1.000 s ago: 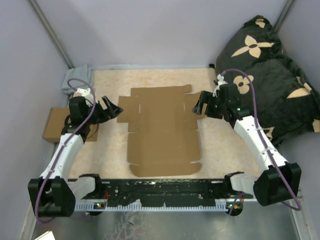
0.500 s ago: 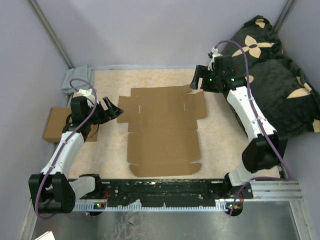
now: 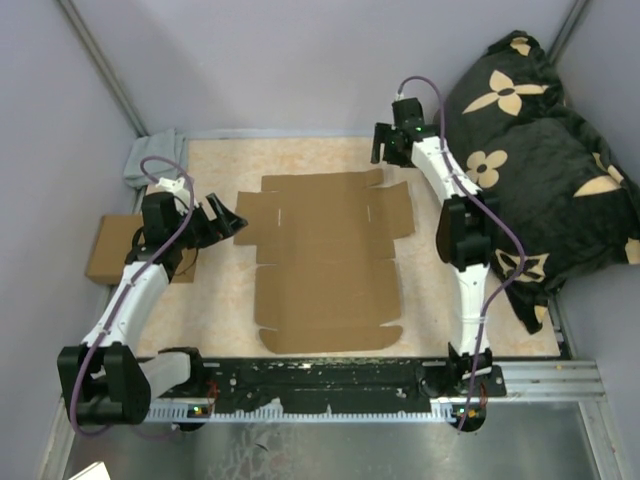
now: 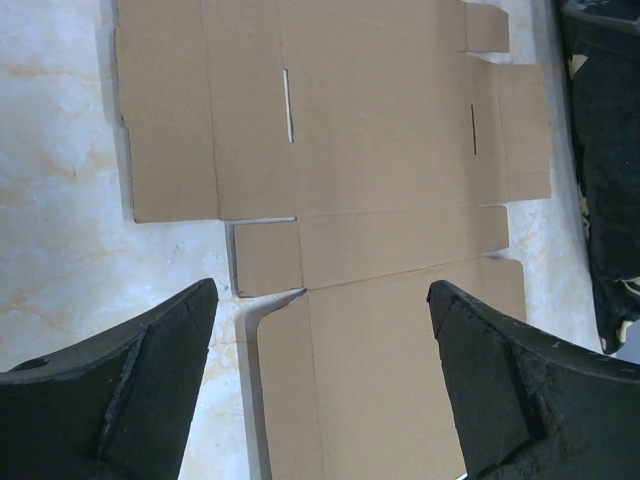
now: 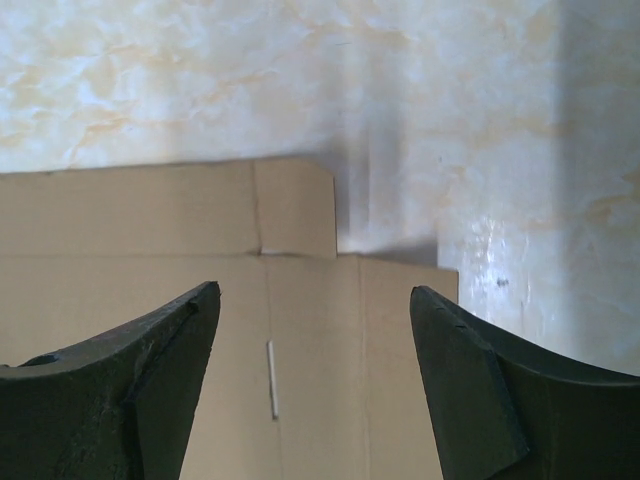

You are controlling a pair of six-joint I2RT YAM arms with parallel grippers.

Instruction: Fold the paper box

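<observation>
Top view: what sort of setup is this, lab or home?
Probably a lab robot booth: plain grey walls enclose a marble-patterned table, left arm and right arm share one rail, and a flat paper box.

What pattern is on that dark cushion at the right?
The cushion is black with tan flowers; top view shows it best.

Marbled table [image 3: 215, 300] — paper box [image 3: 325, 255], lying flat

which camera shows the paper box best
Top external: the paper box lies flat, its whole outline visible. Left wrist shows most of it, cropped at the edges; right wrist shows only one corner with a slit.
</observation>
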